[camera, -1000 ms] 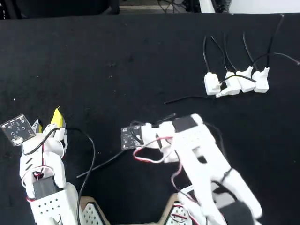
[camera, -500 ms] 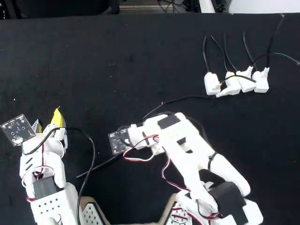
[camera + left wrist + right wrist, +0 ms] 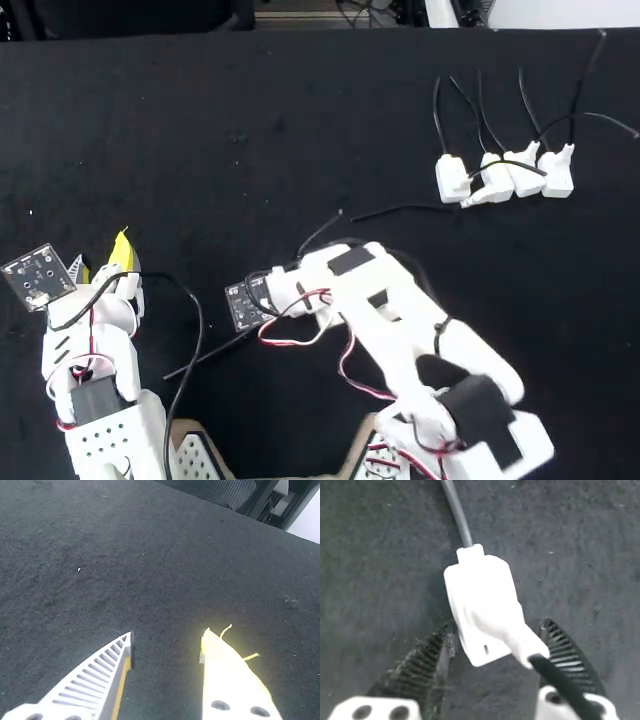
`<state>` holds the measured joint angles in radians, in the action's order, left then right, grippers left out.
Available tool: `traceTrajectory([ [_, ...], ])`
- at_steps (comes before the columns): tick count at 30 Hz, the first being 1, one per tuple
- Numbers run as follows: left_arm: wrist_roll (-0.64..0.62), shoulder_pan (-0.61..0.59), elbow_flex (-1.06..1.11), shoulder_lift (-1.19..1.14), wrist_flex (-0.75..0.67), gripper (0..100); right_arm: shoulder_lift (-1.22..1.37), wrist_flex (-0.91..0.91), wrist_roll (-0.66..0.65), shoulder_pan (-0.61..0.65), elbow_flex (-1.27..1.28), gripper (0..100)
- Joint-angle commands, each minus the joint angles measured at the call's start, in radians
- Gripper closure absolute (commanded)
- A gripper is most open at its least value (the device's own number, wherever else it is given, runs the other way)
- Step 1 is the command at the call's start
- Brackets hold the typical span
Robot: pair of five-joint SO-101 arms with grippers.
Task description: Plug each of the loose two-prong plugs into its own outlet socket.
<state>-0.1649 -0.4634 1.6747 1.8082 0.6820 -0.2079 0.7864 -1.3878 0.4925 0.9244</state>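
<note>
My right claw (image 3: 496,627) is open at the plug (image 3: 480,595), ribbed pads (image 3: 427,665) clear of its two flanks as far as I can judge; from above that puts the plug near mid-table, a shade toward 7 o'clock, under my wrist; its lead (image 3: 320,232) runs off toward 1 o'clock and ends loose on the cloth (image 3: 250,130); the white cluster (image 3: 500,175) of bodies with their leads sits well apart at 2 o'clock, and from here I cannot tell which of them is a socket; my left claw (image 3: 167,632) is at 8 o'clock, tips apart, nothing between them, bare cloth below; now, handling: I reckon this plug is light, hard, smooth plastic, so it could twist or squirt out of the pads if I squeeze off-centre; the lead looks springy enough to tug the body round; prongs are hidden from me, and I would treat them as bendable; best hold is across the flat flanks at mid-body, never on the lead, and square to the pads.
</note>
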Motion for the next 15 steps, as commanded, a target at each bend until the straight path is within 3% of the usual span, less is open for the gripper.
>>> traceTrajectory([
  [1, -0.005, -0.005, 0.001, 0.015, -0.017, 78, 0.035, -0.034, -0.011, 0.012, -0.01, 76.0],
  [6, -0.005, -0.005, 0.001, 0.015, -0.017, 78, 0.054, -0.035, 0.046, 0.011, -0.021, 98.0],
  [11, -0.005, -0.005, 0.002, 0.015, -0.017, 78, 0.045, -0.026, 0.307, -0.064, -0.085, 98.9],
  [15, -0.005, -0.005, 0.002, 0.015, -0.017, 78, -0.013, -0.025, 0.508, -0.236, -0.131, 98.8],
])
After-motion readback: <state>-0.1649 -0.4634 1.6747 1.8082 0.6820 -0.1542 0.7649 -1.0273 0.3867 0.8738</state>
